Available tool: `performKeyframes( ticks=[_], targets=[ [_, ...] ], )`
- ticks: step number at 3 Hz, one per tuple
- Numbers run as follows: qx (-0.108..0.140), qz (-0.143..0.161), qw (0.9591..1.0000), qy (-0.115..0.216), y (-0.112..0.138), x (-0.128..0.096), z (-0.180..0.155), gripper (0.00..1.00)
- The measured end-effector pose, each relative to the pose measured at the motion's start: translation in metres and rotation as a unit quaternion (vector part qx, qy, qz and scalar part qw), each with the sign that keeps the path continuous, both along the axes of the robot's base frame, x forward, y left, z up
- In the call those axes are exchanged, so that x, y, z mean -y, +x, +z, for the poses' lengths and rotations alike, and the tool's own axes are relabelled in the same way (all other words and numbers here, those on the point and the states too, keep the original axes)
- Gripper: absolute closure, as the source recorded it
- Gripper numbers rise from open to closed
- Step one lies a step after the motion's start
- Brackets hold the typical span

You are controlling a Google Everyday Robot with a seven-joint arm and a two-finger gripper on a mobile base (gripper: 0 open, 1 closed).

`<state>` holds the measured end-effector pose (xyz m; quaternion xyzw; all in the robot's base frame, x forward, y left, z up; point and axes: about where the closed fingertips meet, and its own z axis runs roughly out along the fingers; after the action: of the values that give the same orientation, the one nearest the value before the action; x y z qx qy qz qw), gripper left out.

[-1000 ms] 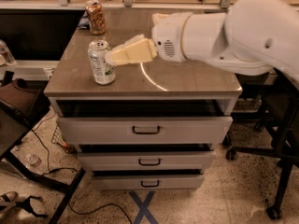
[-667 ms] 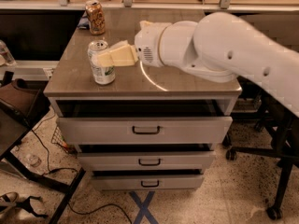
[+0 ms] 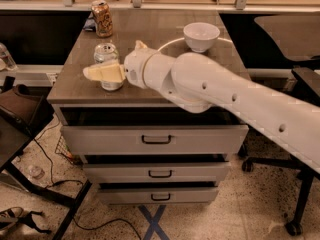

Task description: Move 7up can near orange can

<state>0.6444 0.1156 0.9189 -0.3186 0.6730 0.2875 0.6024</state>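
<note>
The 7up can (image 3: 106,52) stands upright near the front left of the wooden cabinet top (image 3: 165,91). It is pale silver with a silver top. The orange can (image 3: 102,18) stands upright at the back left corner, well behind the 7up can. My gripper (image 3: 101,72) reaches in from the right at the 7up can. Its cream tip lies across the front of the can's middle and hides the label. My white arm (image 3: 210,91) stretches from the right edge across the cabinet top.
A white bowl (image 3: 201,36) sits at the back right of the cabinet top. A dark object (image 3: 90,24) lies left of the orange can. Drawers (image 3: 156,139) are below. Office chairs (image 3: 300,79) stand at the right. Cables and a dark table are on the left.
My arm has swung left and forward, and the gripper has moved from beside the 7up can to across its front. The white bowl is now uncovered. Neither can has moved.
</note>
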Motion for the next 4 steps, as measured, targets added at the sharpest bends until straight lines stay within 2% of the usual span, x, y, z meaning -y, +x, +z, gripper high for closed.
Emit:
performKeyframes(
  ticks=[1,4],
  targets=[
    [-0.001,-0.005,0.9995,0.030,0.0032,-0.0189,-0.0095,0.23],
    [-0.001,0.000,0.9994,0.034,0.0006,-0.0274,-0.0075,0.94]
  ],
)
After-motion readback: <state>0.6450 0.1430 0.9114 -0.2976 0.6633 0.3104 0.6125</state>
